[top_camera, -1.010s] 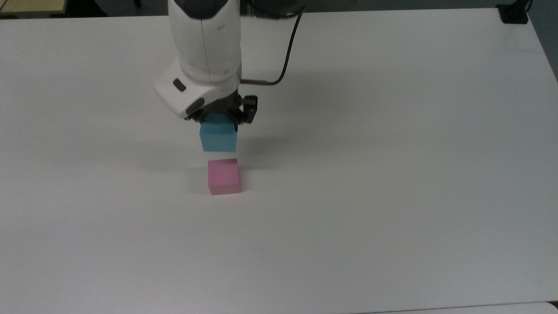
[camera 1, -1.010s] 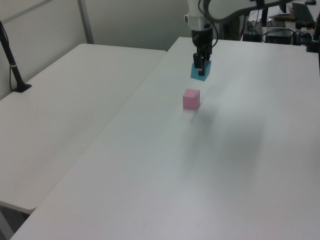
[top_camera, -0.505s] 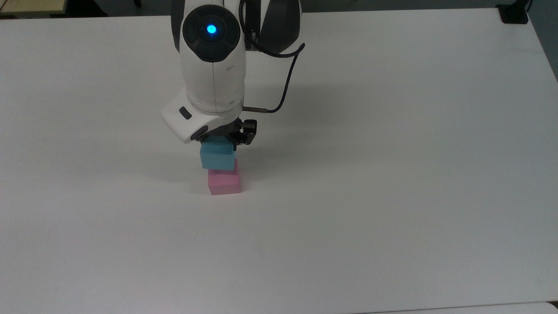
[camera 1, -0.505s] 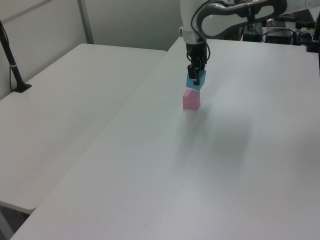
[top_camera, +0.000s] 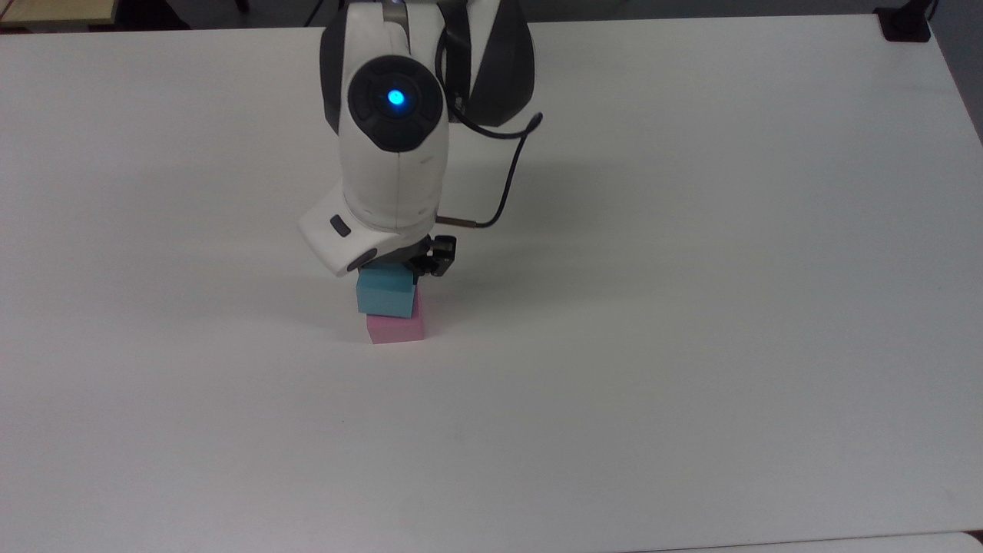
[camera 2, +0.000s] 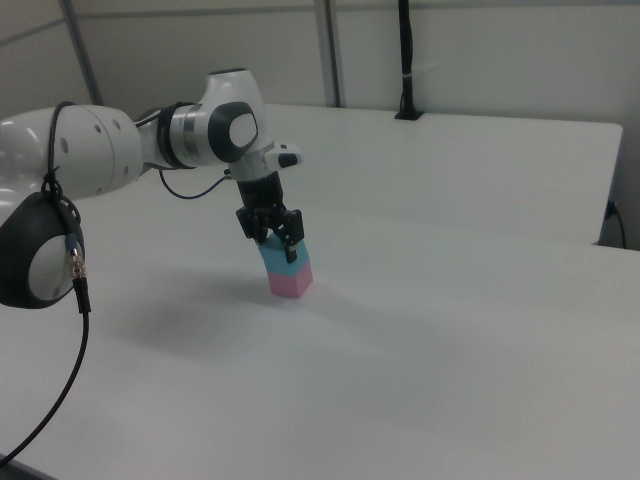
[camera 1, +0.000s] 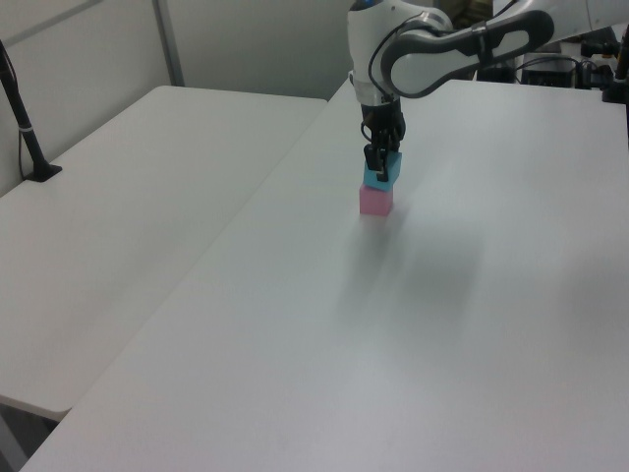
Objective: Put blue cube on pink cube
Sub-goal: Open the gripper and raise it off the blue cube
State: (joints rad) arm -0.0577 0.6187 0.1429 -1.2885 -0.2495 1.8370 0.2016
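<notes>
**Speaker 1:** Since the frame a second ago, we see the blue cube (top_camera: 385, 296) has travelled from the air behind the pink cube (top_camera: 396, 328) to a spot directly over it. Half a second ago it only partly covered the pink one in the top view; now it covers most of its upper face.

**Speaker 2:** Where do we find the pair on the table (top_camera: 691, 307)?

**Speaker 1:** In the top view they sit a little left of the picture's middle, on plain white tabletop. In the left view the blue cube (camera 1: 381, 173) sits right above the pink cube (camera 1: 375, 202), in the upper middle of the picture. In the right view the blue cube (camera 2: 280, 261) also appears stacked on the pink cube (camera 2: 291, 283), and it looks slightly turned against it. We cannot tell whether the two faces fully touch.

**Speaker 2:** And what do we make of the gripper (camera 2: 270, 236)?

**Speaker 1:** Its two dark fingers (camera 2: 290, 237) are closed against opposite sides of the blue cube, gripping it from above. In the top view the white arm (top_camera: 392, 153) hides most of the gripper (top_camera: 399, 270), with a black cable (top_camera: 511, 169) looping off the top view's right.
</notes>
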